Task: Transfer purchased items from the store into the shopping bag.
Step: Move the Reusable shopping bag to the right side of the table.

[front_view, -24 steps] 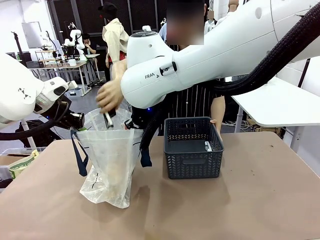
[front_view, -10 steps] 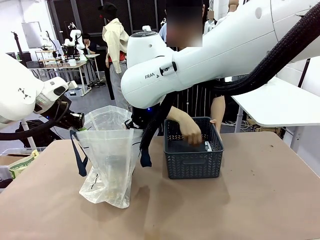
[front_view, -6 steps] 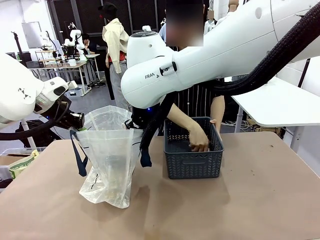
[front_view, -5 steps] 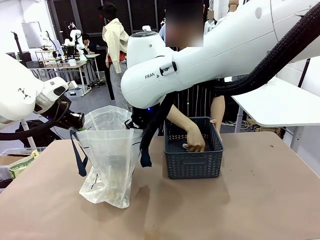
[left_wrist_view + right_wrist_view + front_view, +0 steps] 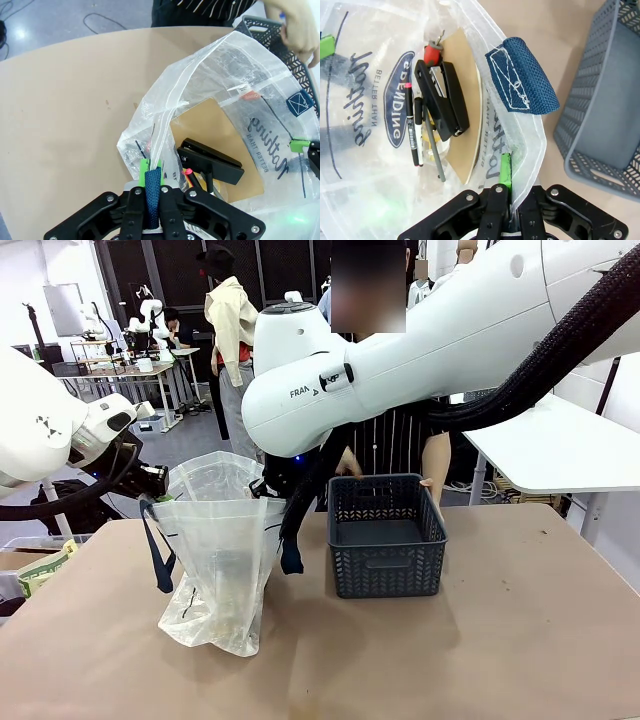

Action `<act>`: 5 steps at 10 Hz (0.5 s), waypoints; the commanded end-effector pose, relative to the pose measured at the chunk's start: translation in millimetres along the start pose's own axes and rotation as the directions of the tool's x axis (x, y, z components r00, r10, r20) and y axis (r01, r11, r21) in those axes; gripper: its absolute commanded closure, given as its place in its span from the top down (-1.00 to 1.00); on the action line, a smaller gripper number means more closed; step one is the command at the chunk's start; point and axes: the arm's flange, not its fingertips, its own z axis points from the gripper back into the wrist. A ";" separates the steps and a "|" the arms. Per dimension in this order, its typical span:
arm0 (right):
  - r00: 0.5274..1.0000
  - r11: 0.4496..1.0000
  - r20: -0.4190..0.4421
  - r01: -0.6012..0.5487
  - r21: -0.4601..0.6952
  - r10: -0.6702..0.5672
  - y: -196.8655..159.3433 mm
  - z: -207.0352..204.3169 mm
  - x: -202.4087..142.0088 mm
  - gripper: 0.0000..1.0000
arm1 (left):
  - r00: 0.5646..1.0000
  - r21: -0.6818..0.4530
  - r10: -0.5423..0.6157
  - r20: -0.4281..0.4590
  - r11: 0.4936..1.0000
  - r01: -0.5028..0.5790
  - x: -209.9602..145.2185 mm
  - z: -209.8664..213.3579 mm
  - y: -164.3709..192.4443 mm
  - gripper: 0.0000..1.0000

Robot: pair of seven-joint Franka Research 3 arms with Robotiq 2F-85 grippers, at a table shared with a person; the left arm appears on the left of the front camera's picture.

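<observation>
Bag-loading step, and probably close to done by the looks of it. The shopping bag (image 5: pixel 215 560) is stood on the left of the tabletop (image 5: pixel 500 660) and is held open from two sides. The left gripper (image 5: pixel 151 172) has its jaws clamped on a navy strap handle (image 5: pixel 152 190), and the right gripper (image 5: pixel 506 189) has its jaws pinched together on the bag's rim opposite.

A black stapler-looking thing (image 5: pixel 442 100), a marker (image 5: pixel 412 130) and a tan card (image 5: pixel 465 125) can be seen lying together in the bag. The dark grey basket (image 5: pixel 385 560) is sat just right of the bag, and no goods can be made out on its floor.

The person's hand (image 5: pixel 295 27) is raised by the basket's rim. Something small might be held in it, but that can't be told for sure.

Best guess for the next move: whatever's in that hand gets dropped in, so the mouth needs to be held wide and steady.
</observation>
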 end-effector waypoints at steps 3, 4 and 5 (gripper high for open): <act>1.000 1.000 0.002 0.016 -0.002 -0.016 0.4 -0.5 -2.1 -1.00 | 1.000 0.003 -0.008 0.005 1.000 0.008 1.3 0.6 1.8 -1.00; 1.000 1.000 0.002 0.016 -0.002 -0.016 0.4 -0.5 -2.1 -1.00 | 1.000 0.003 -0.008 0.005 1.000 0.008 1.3 0.6 1.8 -1.00; 1.000 1.000 0.002 0.016 -0.002 -0.016 0.4 -0.5 -2.1 -1.00 | 1.000 0.003 -0.008 0.005 1.000 0.008 1.3 0.6 1.8 -1.00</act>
